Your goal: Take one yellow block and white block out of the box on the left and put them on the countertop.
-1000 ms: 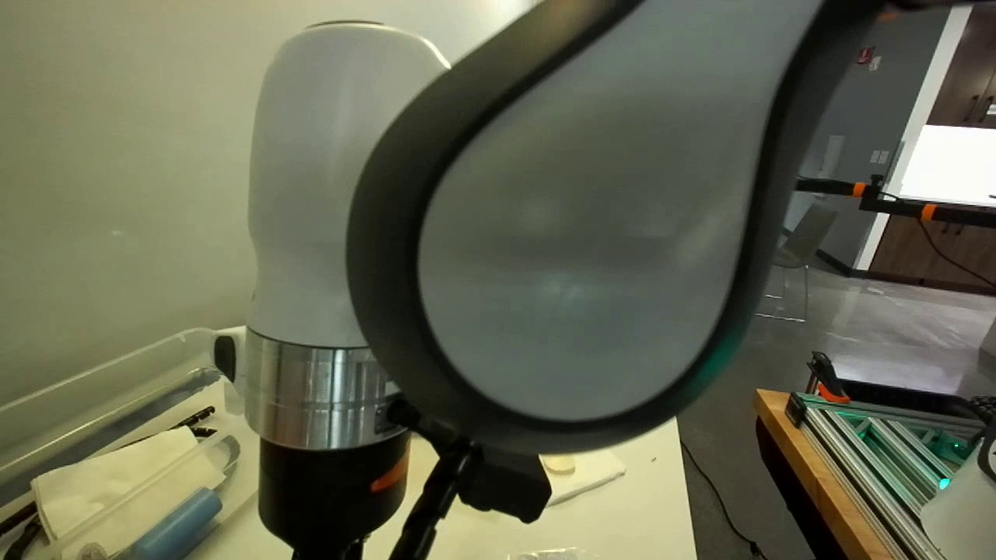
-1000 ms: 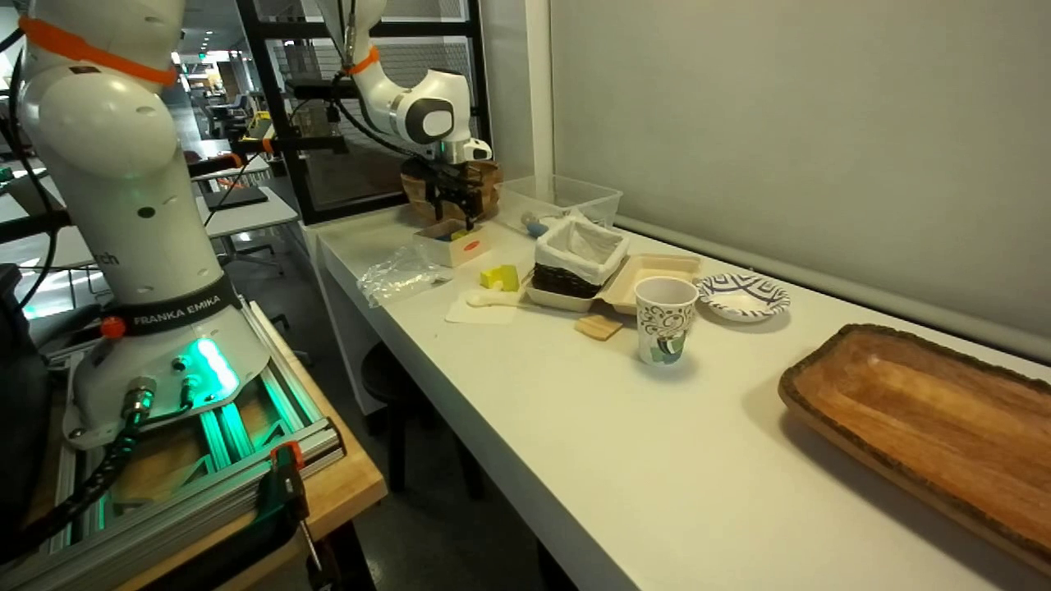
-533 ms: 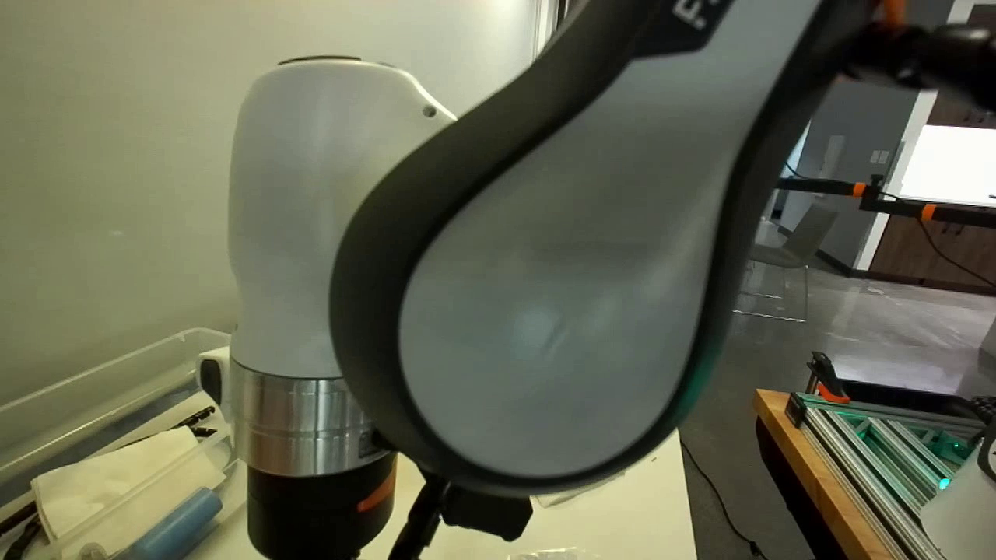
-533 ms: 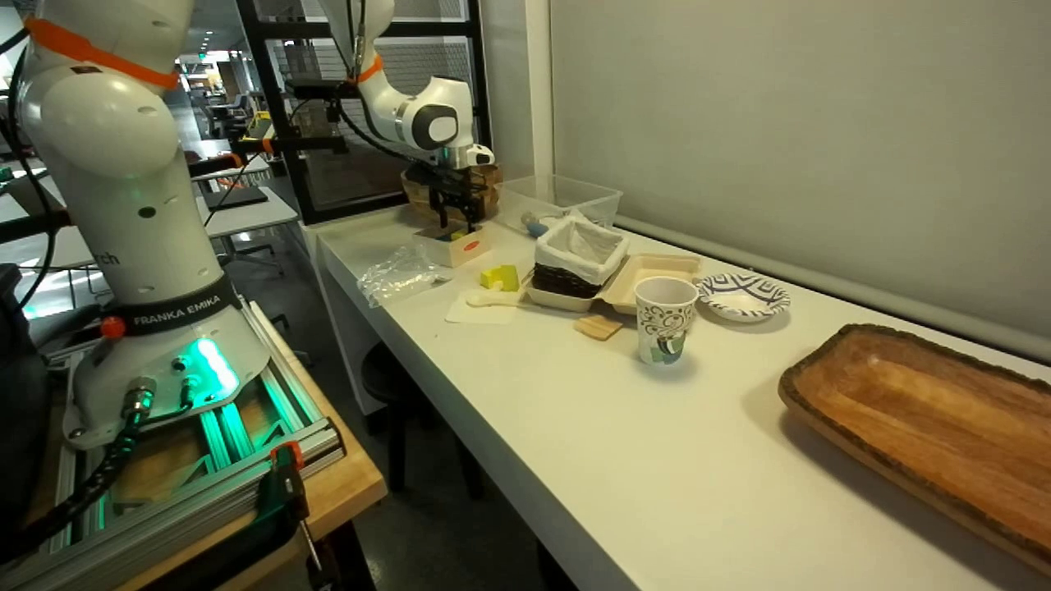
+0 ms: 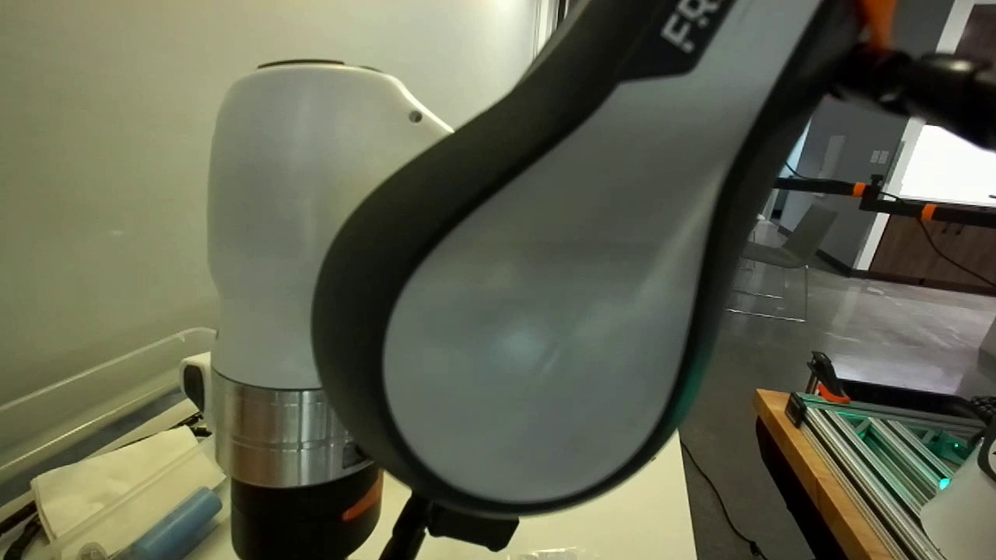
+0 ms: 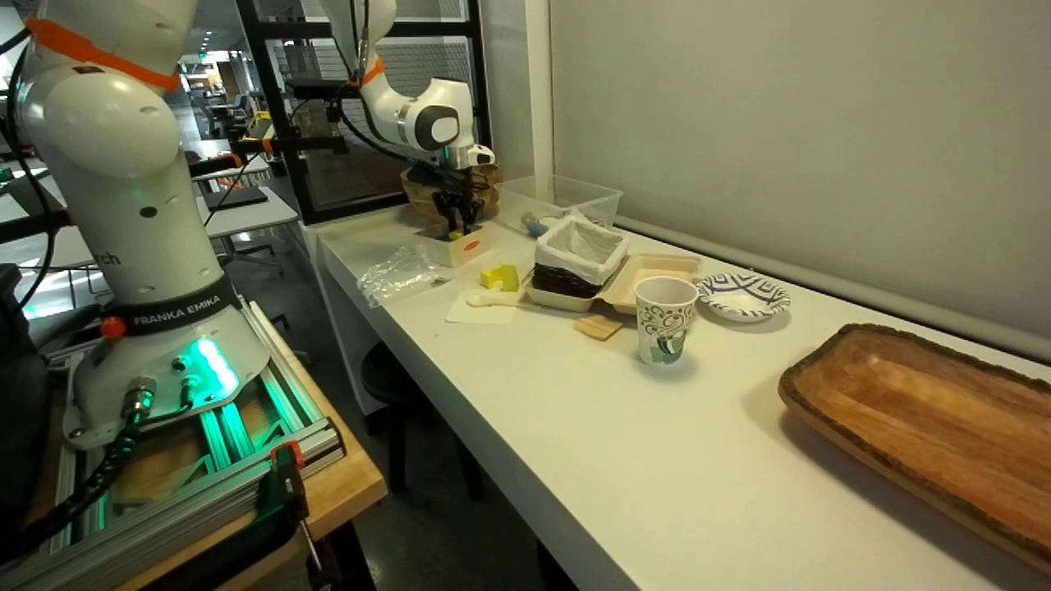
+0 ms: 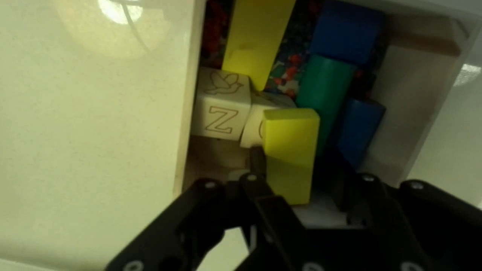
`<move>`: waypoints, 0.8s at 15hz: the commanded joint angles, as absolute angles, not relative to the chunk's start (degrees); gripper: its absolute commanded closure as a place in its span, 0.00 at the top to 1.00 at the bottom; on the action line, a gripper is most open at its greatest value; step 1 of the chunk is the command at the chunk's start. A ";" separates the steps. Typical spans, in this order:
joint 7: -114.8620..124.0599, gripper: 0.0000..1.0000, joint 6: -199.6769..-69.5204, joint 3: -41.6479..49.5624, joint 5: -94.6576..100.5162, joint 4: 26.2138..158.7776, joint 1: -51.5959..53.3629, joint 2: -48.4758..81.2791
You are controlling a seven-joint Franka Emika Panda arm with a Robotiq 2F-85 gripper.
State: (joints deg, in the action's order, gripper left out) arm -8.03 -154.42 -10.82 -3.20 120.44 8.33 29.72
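White bench (image 6: 575, 410) crowded toward its far short edge, roomy along the front

The bench runs beside a pale wall (image 6: 780, 148), with a black-framed glass partition (image 6: 328, 185) past its far short edge. Open surface stretches along the long front edge, between it and a patterned cup (image 6: 665, 320); a wooden tray (image 6: 903, 402) lies toward the back edge. Near the far short edge sits the small box (image 6: 461, 256), with crumpled clear plastic (image 6: 402, 275) between it and the front edge, a brown container (image 6: 491, 185) behind it, and a clear bin (image 6: 603, 209) toward the back edge.

The pincer (image 7: 292, 163) points down at the box, closing around a yellow block (image 7: 288, 150); whether that block is off the box floor cannot be told. In the wrist view a white block (image 7: 222, 113) stands just beside one box wall, and a second white block (image 7: 252, 130) is partly hidden by the one between the fingers. Another yellow block (image 7: 260, 37), a green block (image 7: 325, 86) and two blue blocks (image 7: 346, 32) lie around them. A yellow piece (image 6: 502, 277), a white spoon (image 6: 493, 299) and a lined basket (image 6: 566, 281) come between the box and the open stretch. In an exterior view the arm (image 5: 537, 311) blocks much of the bench.
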 commanded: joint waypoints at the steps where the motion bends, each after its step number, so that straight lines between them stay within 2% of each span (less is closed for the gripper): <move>1: -5.24 0.14 -154.08 -9.86 -1.46 119.77 9.98 30.13; 2: -4.82 0.08 -153.72 -9.88 -1.52 119.84 10.19 29.89; 7: -0.71 0.08 -152.27 -10.14 -2.44 121.81 11.76 25.56; 12: 9.38 0.08 -153.21 -2.95 4.54 126.53 15.38 17.30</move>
